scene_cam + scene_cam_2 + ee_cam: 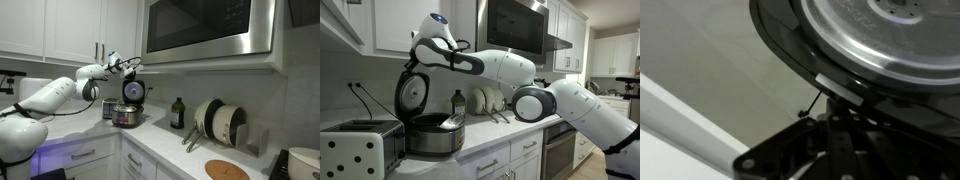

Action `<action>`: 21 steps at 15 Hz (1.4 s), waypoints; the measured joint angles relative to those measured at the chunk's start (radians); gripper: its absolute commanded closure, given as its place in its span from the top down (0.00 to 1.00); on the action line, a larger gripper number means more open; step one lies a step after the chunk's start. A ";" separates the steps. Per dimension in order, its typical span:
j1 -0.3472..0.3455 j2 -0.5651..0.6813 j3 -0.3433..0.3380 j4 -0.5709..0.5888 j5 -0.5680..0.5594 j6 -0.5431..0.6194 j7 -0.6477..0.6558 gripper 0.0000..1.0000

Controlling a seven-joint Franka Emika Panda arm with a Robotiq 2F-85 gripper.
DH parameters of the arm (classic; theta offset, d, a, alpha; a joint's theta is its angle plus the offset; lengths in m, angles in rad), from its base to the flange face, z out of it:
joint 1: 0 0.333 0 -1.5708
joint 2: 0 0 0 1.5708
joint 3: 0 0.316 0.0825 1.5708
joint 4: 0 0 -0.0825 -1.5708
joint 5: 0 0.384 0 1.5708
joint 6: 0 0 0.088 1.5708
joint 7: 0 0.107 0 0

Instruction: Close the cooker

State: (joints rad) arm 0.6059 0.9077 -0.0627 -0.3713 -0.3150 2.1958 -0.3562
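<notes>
Small round shiny-steel cooker [432, 135] | dark-rimmed hinged lid [412, 95] upright, open | gripper [130, 67] at lid's top edge, likely for pushing down | finger spread: shut

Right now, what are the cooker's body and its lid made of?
The cooker's body looks like shiny steel, since it reflects light like a mirror. The lid's inner face seems to be brushed metal, pale with a ringed sheen. The lid's rim looks like dark glossy plastic, though I can't be sure.
</notes>
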 measured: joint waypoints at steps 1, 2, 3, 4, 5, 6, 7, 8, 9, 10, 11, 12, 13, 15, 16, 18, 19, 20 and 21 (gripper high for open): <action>0.003 -0.011 0.000 0.000 0.000 -0.043 -0.004 0.00; 0.005 -0.021 0.001 0.000 0.001 -0.084 -0.010 0.00; 0.007 -0.030 0.002 0.000 0.001 -0.120 -0.013 0.00; 0.009 -0.037 0.003 0.000 0.001 -0.149 -0.014 0.00; 0.010 -0.042 0.004 0.000 0.001 -0.174 -0.015 0.00; 0.011 -0.047 0.005 0.000 0.002 -0.195 -0.015 0.00; 0.011 -0.051 0.006 0.000 0.002 -0.211 -0.016 0.00; 0.012 -0.053 0.006 0.000 0.002 -0.224 -0.016 0.00; 0.012 -0.056 0.007 0.000 0.002 -0.237 -0.016 0.00; 0.013 -0.058 0.008 0.000 0.002 -0.250 -0.016 0.00; 0.013 -0.058 0.010 0.000 0.003 -0.263 -0.016 0.00; 0.013 -0.058 0.013 0.000 0.004 -0.278 -0.016 0.00; 0.013 -0.058 0.017 -0.002 0.006 -0.296 -0.016 0.00; 0.014 -0.060 0.020 0.000 0.007 -0.325 -0.016 0.00; 0.014 -0.061 0.023 0.000 0.008 -0.339 -0.016 0.00; 0.014 -0.064 0.024 0.000 0.008 -0.356 -0.016 0.00; 0.014 -0.064 0.025 -0.001 0.009 -0.369 -0.016 0.00; 0.014 -0.064 0.026 -0.004 0.009 -0.380 -0.015 0.00; 0.014 -0.062 0.026 -0.003 0.008 -0.391 -0.015 0.00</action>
State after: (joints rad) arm 0.6198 0.8458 -0.0369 -0.3747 -0.3070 1.8045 -0.3717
